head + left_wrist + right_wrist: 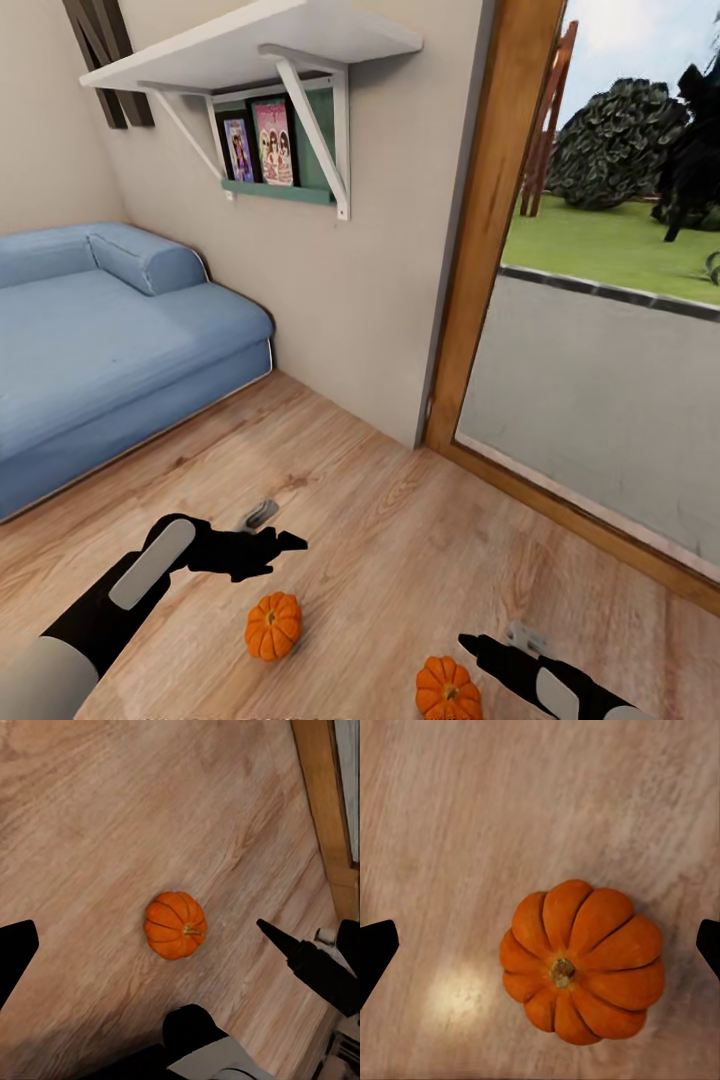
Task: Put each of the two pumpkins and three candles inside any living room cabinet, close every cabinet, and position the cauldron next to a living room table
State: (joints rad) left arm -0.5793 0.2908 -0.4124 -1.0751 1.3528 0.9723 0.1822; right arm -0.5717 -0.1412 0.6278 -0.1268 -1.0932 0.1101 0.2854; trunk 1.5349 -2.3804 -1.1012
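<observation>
Two small orange pumpkins lie on the wood floor. The left pumpkin [272, 625] [175, 925] is just in front of and below my left gripper [282, 532], which hovers open above the floor with nothing between its fingers. The right pumpkin [448, 690] [582, 963] sits stem up, right beside my right gripper [490, 642]. That gripper is open too, its black fingertips [375, 952] spread wide on either side of the pumpkin without touching it.
A blue sofa [100, 350] stands at the left against the wall. A white shelf [260, 45] with framed pictures hangs above. A wood-framed glass door [480, 260] runs along the right, close to the right pumpkin. Open wood floor [380, 540] lies between.
</observation>
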